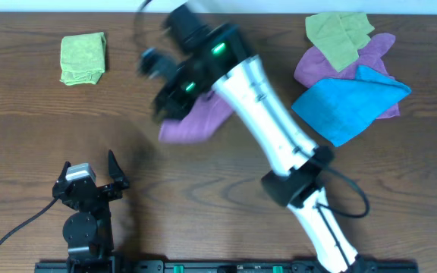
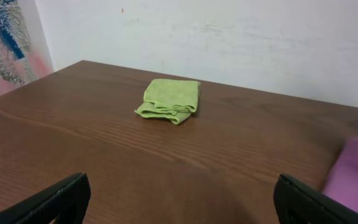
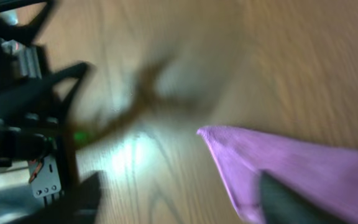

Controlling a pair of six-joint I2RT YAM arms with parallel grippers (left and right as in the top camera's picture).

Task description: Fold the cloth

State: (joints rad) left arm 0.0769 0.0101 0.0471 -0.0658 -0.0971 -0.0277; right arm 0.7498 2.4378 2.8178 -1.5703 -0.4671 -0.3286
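The purple cloth (image 1: pixel 197 121) lies bunched and partly folded on the table's middle, half hidden under my right arm. In the right wrist view, one pointed corner of it (image 3: pixel 291 165) reaches in from the right. My right gripper (image 1: pixel 155 83) hangs over the cloth's left edge and is blurred. Its fingers (image 3: pixel 179 199) are apart with bare wood between them, and the right finger is over the cloth. My left gripper (image 1: pixel 91 176) rests open and empty near the front left edge (image 2: pixel 182 210). The cloth's edge shows at the right of the left wrist view (image 2: pixel 356 174). No white tag is visible.
A folded green cloth (image 1: pixel 82 58) lies at the back left and shows in the left wrist view (image 2: pixel 169 99). At the back right is a pile: a second purple cloth (image 1: pixel 381 53), a bright blue cloth (image 1: pixel 351 100) and another green cloth (image 1: pixel 338 34).
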